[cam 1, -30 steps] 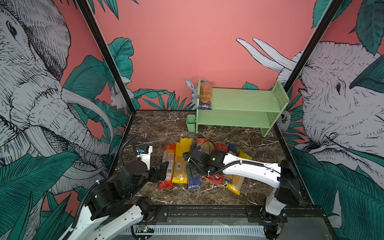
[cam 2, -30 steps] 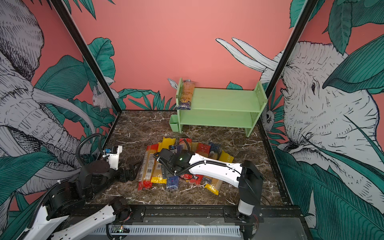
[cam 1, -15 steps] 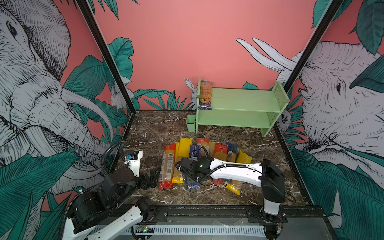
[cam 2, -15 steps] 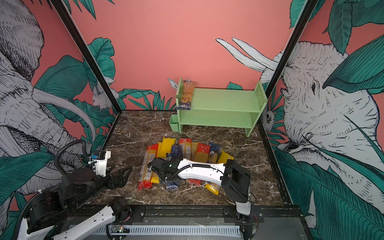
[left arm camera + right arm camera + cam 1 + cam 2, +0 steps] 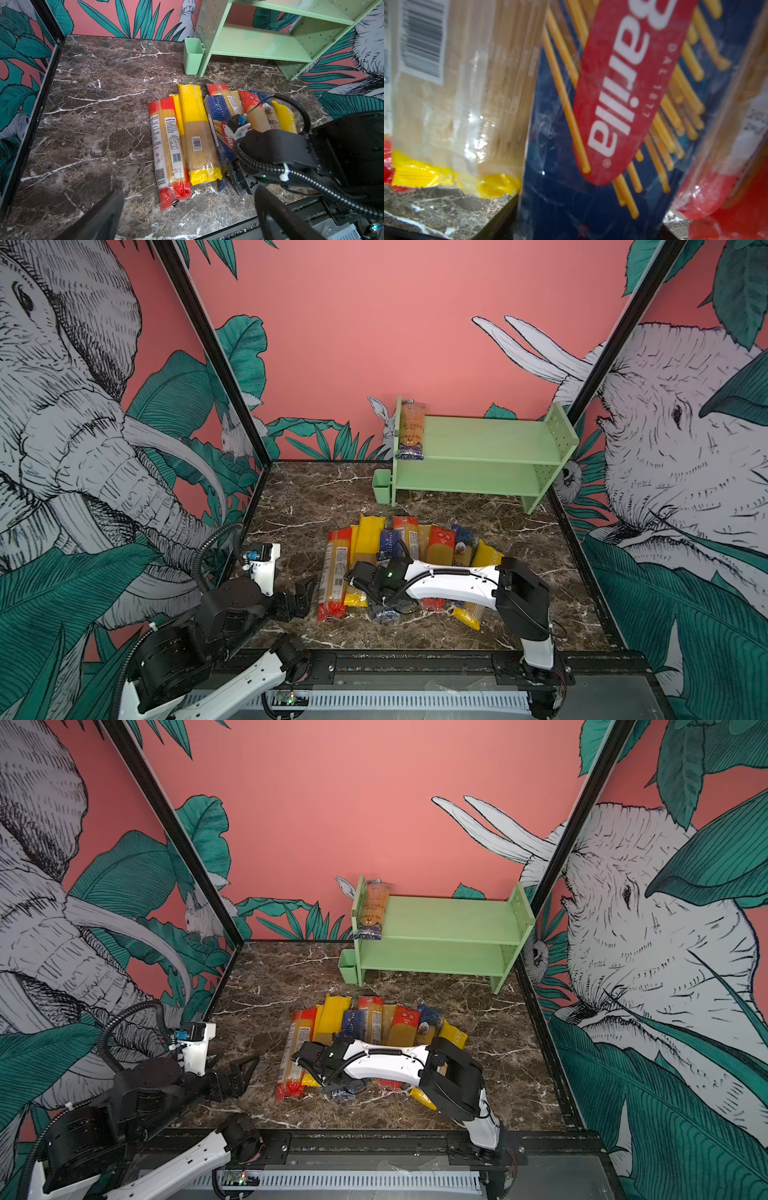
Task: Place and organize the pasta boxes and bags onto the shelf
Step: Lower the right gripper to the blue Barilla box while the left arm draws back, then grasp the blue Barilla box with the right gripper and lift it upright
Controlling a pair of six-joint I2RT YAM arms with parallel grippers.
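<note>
Left hand (image 5: 305, 593): wide, empty, well before shelf (image 5: 482, 437).
Right hand (image 5: 384, 606): astride Barilla box (image 5: 219, 116) end; grip cannot be told.
Packs (image 5: 368, 541): rowed on table (image 5: 311, 497) before shelf; one bag (image 5: 410, 429) atop it.

Glossy Barilla pack (image 5: 560, 128), polished marble tabletop (image 5: 93, 124)

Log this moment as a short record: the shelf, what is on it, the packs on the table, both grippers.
shelf: light green two-tier shelf at the back of the dark marble table; small green cup at its left side
on shelf: one clear spaghetti bag with a blue end, top tier, left end
on table: row of long spaghetti packs side by side, dark blue Barilla box among them
left gripper: open, holding nothing, left of the row
right gripper: at the Barilla box's near end, a jaw on either side; grip unclear
</note>
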